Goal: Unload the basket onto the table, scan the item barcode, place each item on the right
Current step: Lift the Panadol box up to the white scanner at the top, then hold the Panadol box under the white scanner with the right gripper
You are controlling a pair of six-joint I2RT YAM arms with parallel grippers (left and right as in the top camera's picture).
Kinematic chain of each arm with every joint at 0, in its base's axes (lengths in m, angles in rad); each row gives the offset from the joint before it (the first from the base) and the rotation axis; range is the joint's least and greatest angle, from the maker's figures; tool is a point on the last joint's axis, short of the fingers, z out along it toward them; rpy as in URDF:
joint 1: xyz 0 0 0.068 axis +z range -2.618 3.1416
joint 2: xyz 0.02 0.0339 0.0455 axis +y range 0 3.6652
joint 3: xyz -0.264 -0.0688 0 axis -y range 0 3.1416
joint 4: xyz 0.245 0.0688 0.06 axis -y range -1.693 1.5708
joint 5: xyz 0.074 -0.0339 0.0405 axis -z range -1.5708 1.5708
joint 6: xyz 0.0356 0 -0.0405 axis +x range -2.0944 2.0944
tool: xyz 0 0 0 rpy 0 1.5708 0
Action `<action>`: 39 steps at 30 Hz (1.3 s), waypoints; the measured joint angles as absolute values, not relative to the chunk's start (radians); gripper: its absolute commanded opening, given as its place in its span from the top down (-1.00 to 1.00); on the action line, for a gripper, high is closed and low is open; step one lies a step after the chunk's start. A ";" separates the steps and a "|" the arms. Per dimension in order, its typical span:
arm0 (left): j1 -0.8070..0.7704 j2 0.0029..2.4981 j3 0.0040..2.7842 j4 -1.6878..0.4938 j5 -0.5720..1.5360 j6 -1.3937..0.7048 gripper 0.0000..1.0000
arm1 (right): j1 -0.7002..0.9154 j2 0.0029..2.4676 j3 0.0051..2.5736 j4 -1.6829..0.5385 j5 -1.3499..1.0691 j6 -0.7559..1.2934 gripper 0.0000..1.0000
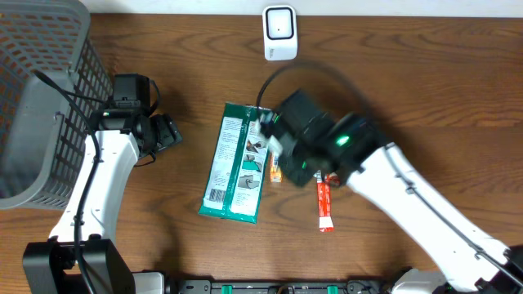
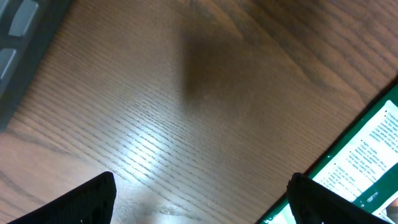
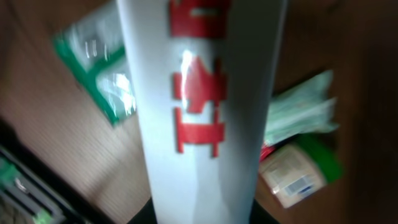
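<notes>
Left arm (image 1: 98, 184) reaches up the left side, wrist bent right, and the left gripper (image 2: 202, 208) hangs low with jaws spread wide. Right arm (image 1: 417, 204) stretches in from the near right, its right gripper (image 1: 274, 147) at centre, clamped on a white pack (image 3: 202, 112).

A wooden table (image 1: 425, 98) with a brown grain fills the scene. At its far left stands a grey mesh basket (image 1: 41, 98), its rim running off the edge of the overhead view. Near the middle a green packet (image 1: 233, 175) lies flat, its long side running near to far with a slight tilt. Its white printed panel faces up, with small text and a barcode at the near left corner. Just beside its right edge sits a small orange item (image 1: 276, 171), too small to tell apart further. Further right, apart from the packet, a narrow red sachet (image 1: 324, 208) lies flat, pointing near to far.
</notes>
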State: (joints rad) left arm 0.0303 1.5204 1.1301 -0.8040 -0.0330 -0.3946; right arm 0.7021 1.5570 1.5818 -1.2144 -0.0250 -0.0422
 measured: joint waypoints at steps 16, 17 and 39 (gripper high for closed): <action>0.030 1.520 1.130 -0.803 -0.033 -0.395 -0.77 | 0.449 2.253 2.723 -1.442 -0.100 -0.001 0.76; 0.030 1.520 1.130 -0.803 -0.033 -0.395 -0.78 | 0.442 2.290 2.728 -1.407 -0.100 0.002 0.77; 0.030 1.520 1.130 -0.803 -0.033 -0.394 -0.78 | 0.384 2.742 2.732 -0.947 0.062 0.086 0.81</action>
State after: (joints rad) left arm 0.0303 1.5204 1.1297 -0.8032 -0.0330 -0.3943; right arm 0.3836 2.7419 2.7323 -0.9466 0.0620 0.0864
